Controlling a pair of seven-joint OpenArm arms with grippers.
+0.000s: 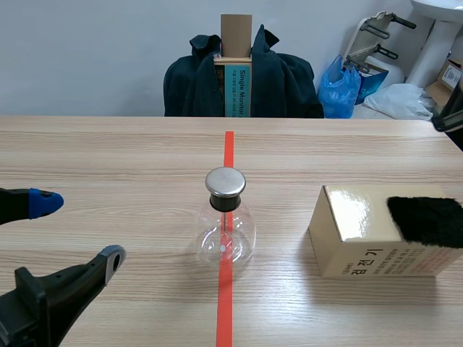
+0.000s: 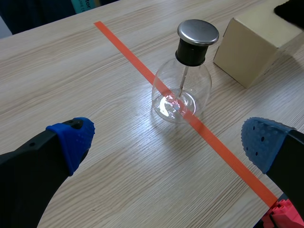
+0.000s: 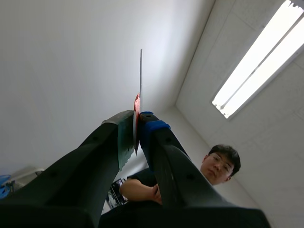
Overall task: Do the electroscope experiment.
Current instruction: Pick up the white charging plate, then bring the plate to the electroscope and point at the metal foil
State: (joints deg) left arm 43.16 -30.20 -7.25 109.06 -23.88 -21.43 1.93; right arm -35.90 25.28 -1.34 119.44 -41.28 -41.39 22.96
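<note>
- left gripper [image 2: 168, 140] hangs low with fingers spread wide. why?
- standing by, i'd guess. the electroscope flask [image 2: 183, 85] stands just ahead on the tape line [image 2: 123, 47], untouched.
- and beyond it?
- a box [image 1: 362, 238] topped with black fur [image 1: 427, 217]. the right gripper [image 3: 137, 130], raised high, pinches 1 thin strip [image 3: 140, 71], perhaps meant for the metal cap [image 2: 198, 32].

I count one glass flask [image 1: 226, 235] with one metal cap [image 1: 225, 182], one cardboard box [image 1: 362, 246] carrying one black furry pad [image 1: 427, 219], and one thin strip [image 3: 140, 71]. My grippers make two: left gripper [image 1: 79, 230], right gripper [image 3: 137, 126]. Beyond the table: one dark jacket [image 1: 282, 79] and one blue bag [image 1: 338, 90]
</note>
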